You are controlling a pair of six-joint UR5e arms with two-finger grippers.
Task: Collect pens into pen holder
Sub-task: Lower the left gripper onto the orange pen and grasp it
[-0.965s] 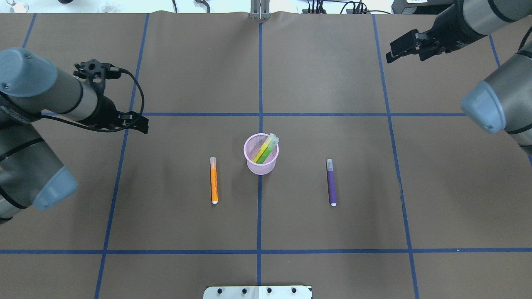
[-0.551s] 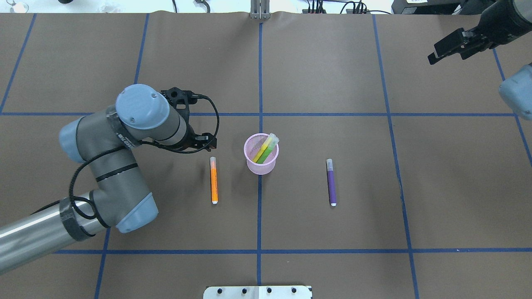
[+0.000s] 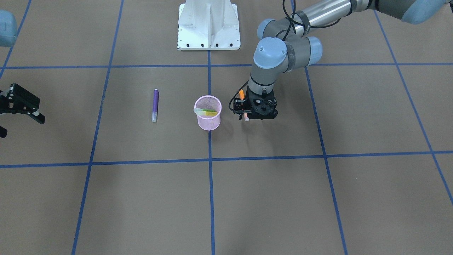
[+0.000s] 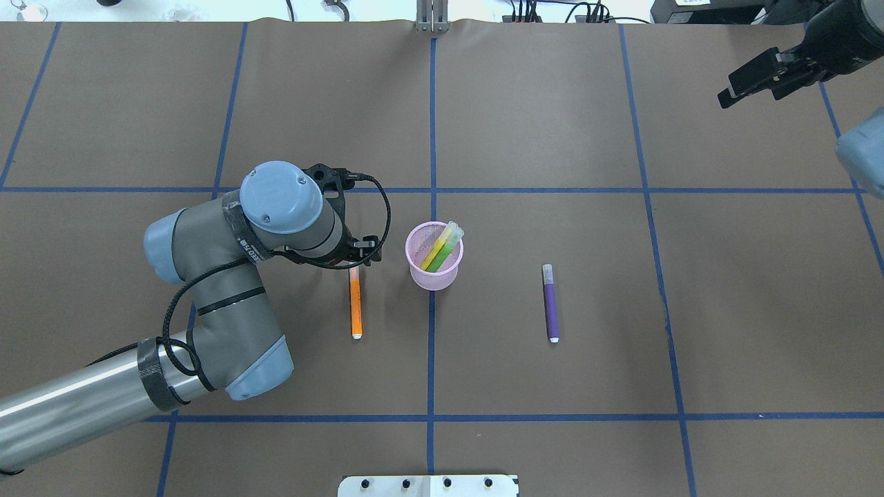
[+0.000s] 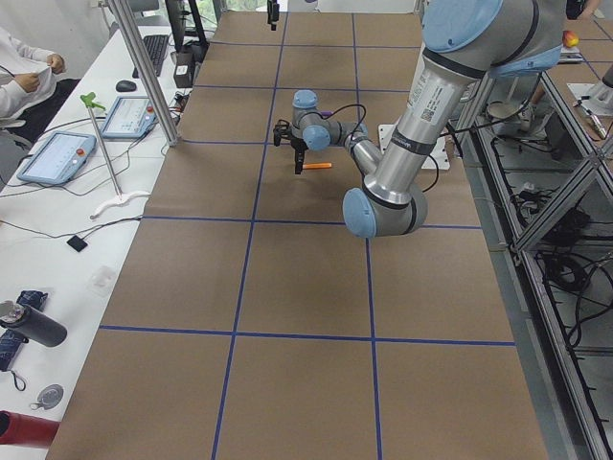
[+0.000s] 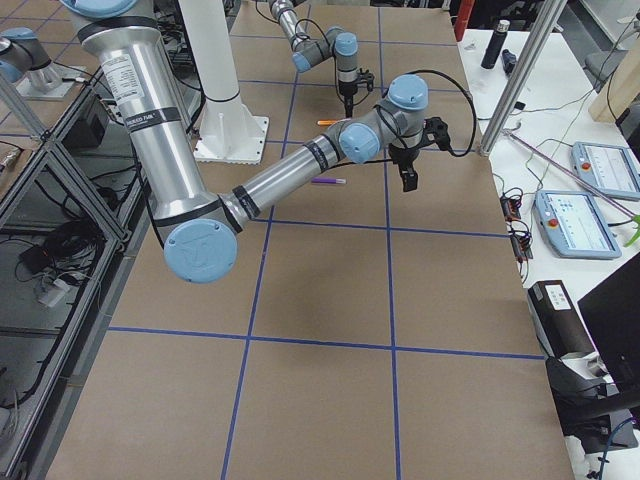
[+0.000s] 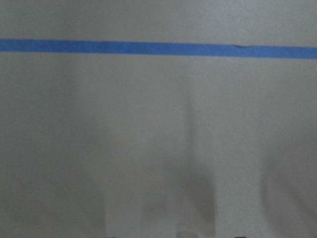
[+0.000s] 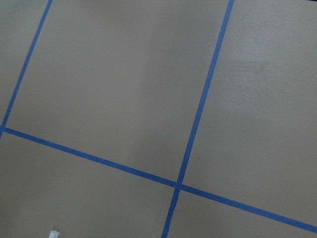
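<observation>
Status, working outward from the L gripper (image 3: pixel 243 114).

- Orange pen (image 4: pixel 356 307): flat on the table (image 4: pixel 552 138). Cap end is directly under the fingers, and the barrel runs back from them toward the robot.
- Pen holder (image 4: pixel 433 275): upright, just beside the fingers on the inboard side, not touching them.
- Inside the holder: yellow pen (image 4: pixel 436 250) and green pen (image 4: pixel 445 254), leaning, with caps poking over the rim.
- Purple pen (image 4: pixel 551 307): beyond the holder, well apart from the fingers, flat on the table.

Tally: 2 of the 4 pens we see are in and 2 are left. Our read is that orange is the one in hand now and purple comes after.

Fingers:
- L gripper points straight down, low over the orange cap end. The front cam shows dark finger parts approx. either side of the pen.
- The wrist hides them from overhead, and the wrist cam gives only blurred paper and tape.
- The gap is still far wider than the pen, but we cannot tell whether there is contact.
- The pen looks flat, so we judge it is not yet lifted.
- R gripper (image 4: pixel 742 86) is far out past the purple pen, high over the table. Its jaws are apart and it holds nothing.
</observation>
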